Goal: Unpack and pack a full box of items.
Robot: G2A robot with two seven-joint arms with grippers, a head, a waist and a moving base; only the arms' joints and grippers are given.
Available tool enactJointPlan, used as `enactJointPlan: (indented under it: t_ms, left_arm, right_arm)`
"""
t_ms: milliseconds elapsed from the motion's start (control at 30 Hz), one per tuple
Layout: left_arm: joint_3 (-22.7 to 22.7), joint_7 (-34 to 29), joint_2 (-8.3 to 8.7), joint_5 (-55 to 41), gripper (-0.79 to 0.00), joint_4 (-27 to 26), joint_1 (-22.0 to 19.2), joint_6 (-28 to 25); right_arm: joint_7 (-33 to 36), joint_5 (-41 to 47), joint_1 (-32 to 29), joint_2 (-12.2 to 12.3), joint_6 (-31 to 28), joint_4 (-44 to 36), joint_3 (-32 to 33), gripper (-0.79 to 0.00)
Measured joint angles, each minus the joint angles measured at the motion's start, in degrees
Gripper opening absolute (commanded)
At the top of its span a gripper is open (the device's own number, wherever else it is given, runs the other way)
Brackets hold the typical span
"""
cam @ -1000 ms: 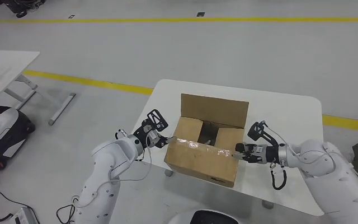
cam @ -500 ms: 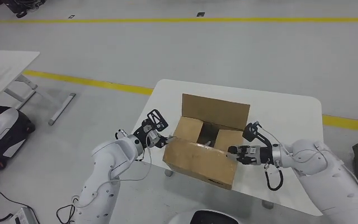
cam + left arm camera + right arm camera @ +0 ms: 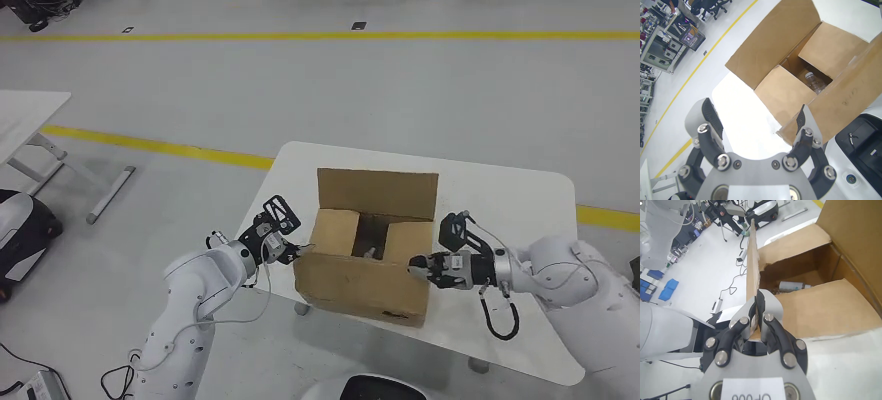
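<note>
Top-down look: 1 cardboard box sits on the white table, near the edge closest to the robot. The far flap stands up and the 2 side flaps are folded inward. The right gripper is at the right end of the near flap, looks pinched on it. The left gripper sits just beside the box's left corner. There's something pale inside, maybe a bottle.

A robotics lab or test hall: pale grey polished floor with painted yellow lines, open metal racks of electronics, black wheeled office chairs, blue plastic crates.
</note>
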Motion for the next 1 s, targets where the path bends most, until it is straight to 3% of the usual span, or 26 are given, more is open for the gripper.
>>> enactJointPlan:
  t_ms: [267,467,600,967,1000]
  left_arm:
    - [0.4,0.11,0.24,-0.53,0.0,0.72,0.28,2.51]
    - [1.51,-6.8,0.9,-4.7,0.0,1.86,-1.42,-0.99]
    - [2.43,-10.35,1.38,-4.74,0.0,2.05,-2.93,-2.21]
    - [4.52,-10.76,2.65,-2.97,0.0,0.82,-2.67,-5.96]
    - [4.67,-10.66,2.75,-2.79,0.0,0.78,-2.6,-6.18]
  right_arm:
    - [-9.45,-21.57,-5.5,2.07,1.18,-12.71,6.2,-0.785]
    - [-15.88,-33.99,-10.96,2.94,2.46,-18.65,8.18,-0.785]
    - [-18.82,-37.51,-12.9,3.25,1.97,-20.14,8.89,-0.785]
    - [-23.57,-40.81,-15.04,3.71,-0.24,-21.13,10.26,-0.785]
    - [-23.78,-40.76,-15.11,3.74,-0.37,-21.05,10.34,-0.579]
